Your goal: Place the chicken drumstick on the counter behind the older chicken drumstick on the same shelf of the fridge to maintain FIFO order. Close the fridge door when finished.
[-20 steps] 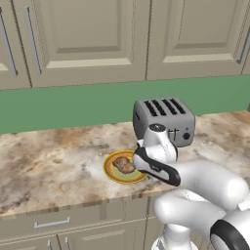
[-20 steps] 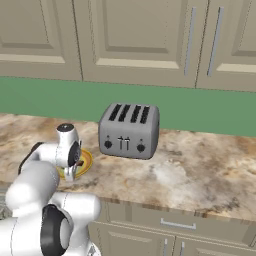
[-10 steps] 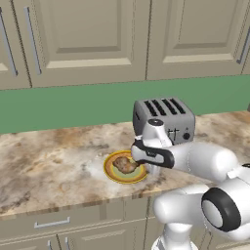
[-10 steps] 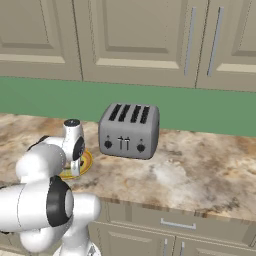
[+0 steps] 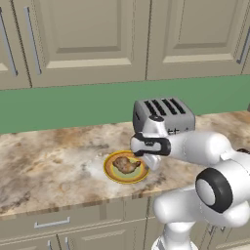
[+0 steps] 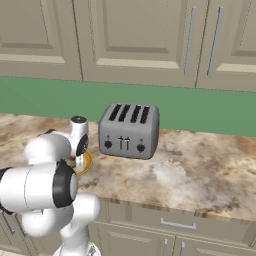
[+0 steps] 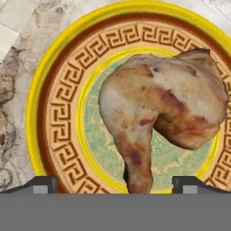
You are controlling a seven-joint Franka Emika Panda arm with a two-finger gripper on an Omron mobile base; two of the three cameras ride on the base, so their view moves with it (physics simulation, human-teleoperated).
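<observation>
While hovering low over the counter (image 5: 44, 161) in the left base view, poised right beside a yellow-rimmed plate (image 5: 110, 171) with the chicken drumstick (image 5: 126, 165) lying on it, just in front of the silver toaster (image 5: 163, 114). Wrist bent down at the plate's right edge, nothing lifted yet.

From the right base view, mostly white arm in the way; just a sliver of the plate (image 6: 88, 162) peeking out beside the wrist, toaster (image 6: 129, 131) close by on the marbled stone.

Down the hand view, gripper (image 7: 115, 182) spread wide, one dark tip either side of the drumstick's (image 7: 167, 106) thin end, no pinch, meat resting flat on the patterned plate (image 7: 58, 90).

Judging progress: barely started. Grab, carry to the fridge, placing behind the older piece and shutting the door all still ahead.
</observation>
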